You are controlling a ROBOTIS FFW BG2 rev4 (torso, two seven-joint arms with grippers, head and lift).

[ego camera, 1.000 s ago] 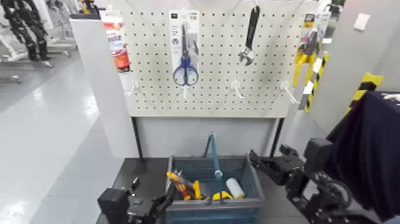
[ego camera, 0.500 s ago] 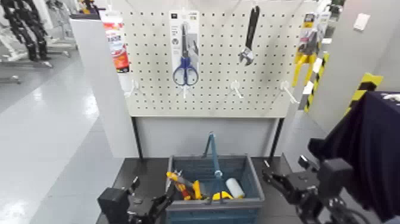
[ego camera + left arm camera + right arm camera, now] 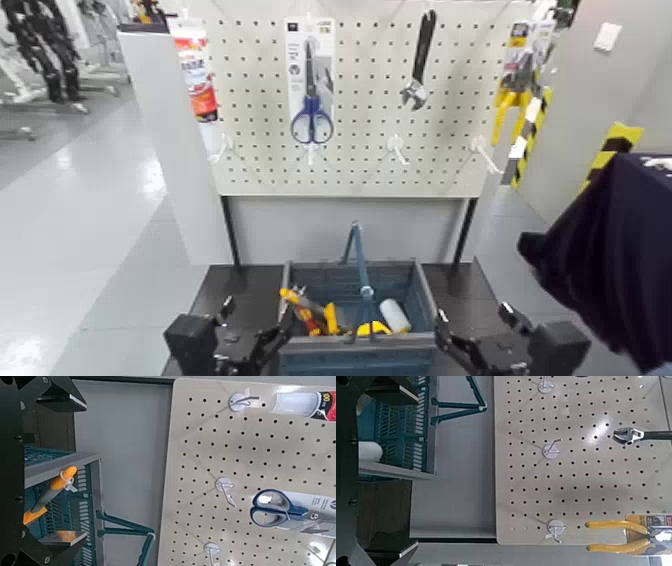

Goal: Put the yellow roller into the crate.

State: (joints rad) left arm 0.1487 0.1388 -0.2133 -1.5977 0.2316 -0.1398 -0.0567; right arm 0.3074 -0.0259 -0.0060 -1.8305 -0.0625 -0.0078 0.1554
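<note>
Crate (image 3: pixel 431 302) holds yellow roller (image 3: pixel 395 316), pliers (image 3: pixel 312 304); left pincer (image 3: pixel 260 316), right pincer (image 3: pixel 474 318) either side, both wide open, empty.

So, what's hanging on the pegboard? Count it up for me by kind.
Red-labelled pack: 1
Scissors: 1
Wrench: 1
Yellow-handled pliers: 1
Total on the pegboard: 4
</note>
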